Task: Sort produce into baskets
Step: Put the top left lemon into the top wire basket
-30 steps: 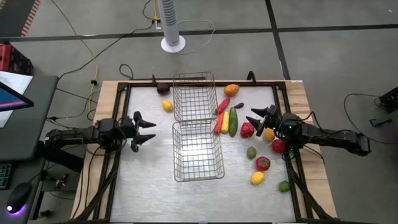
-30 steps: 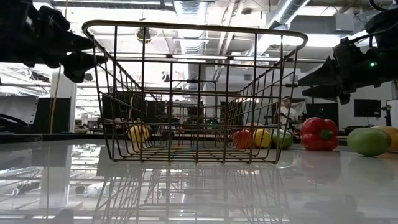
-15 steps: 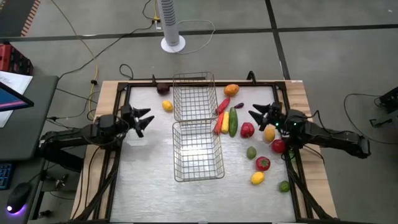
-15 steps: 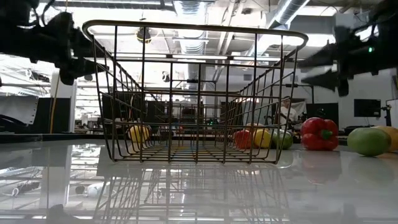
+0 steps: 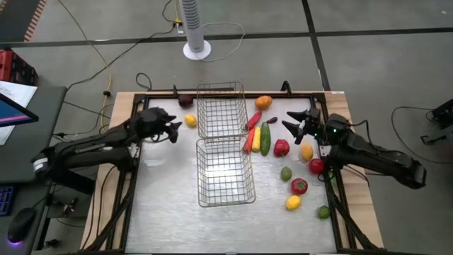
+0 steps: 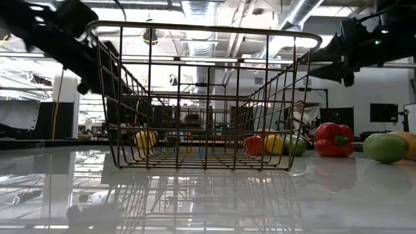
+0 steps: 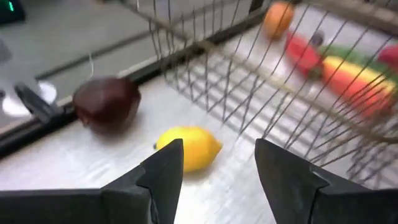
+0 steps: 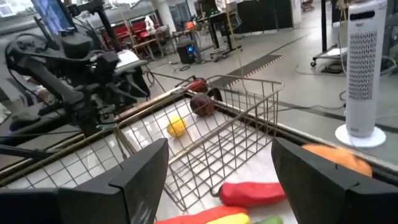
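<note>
My left gripper (image 5: pixel 172 129) is open and empty, just left of a yellow lemon (image 5: pixel 190 120) that lies on the table left of the far basket (image 5: pixel 221 110). In the left wrist view the lemon (image 7: pixel 188 148) lies just ahead of the gap between my fingers, with a dark plum (image 7: pixel 106 104) beyond it. My right gripper (image 5: pixel 294 122) is open and empty above the table, right of the green cucumber (image 5: pixel 265 139) and beyond a red pepper (image 5: pixel 282 147). The near basket (image 5: pixel 225 171) stands at the table's middle. Both baskets hold nothing.
An orange (image 5: pixel 263 102) and long red and yellow pieces (image 5: pixel 252 127) lie right of the far basket. A lemon (image 5: pixel 306 151), tomatoes (image 5: pixel 299 186), limes (image 5: pixel 286 173) and another lemon (image 5: pixel 292 202) lie at the right. The table's near left is bare.
My left gripper has gone toward the table's far edge and down, toward the yellow lemon, and has stayed open. My right gripper has moved a little toward the far edge and up, also still open. No produce has moved.
</note>
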